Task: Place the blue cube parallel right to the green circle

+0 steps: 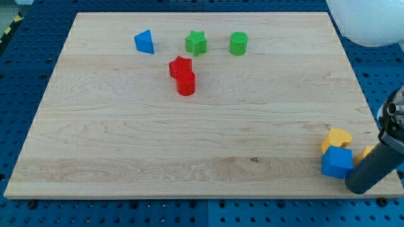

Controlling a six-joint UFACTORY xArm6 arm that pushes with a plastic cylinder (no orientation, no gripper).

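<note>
The blue cube point(337, 162) sits near the board's bottom right corner. The green circle point(238, 43) stands near the view's top, right of centre. My tip point(355, 188) rests at the board's bottom right edge, just right of and below the blue cube, touching or nearly touching it. The rod covers most of a yellow block point(365, 153) to the cube's right.
A yellow heart-like block point(337, 138) lies just above the blue cube. A green star point(196, 42) and a blue triangle point(144, 41) lie left of the green circle. A red star point(180, 65) and red cylinder point(185, 83) sit together below them.
</note>
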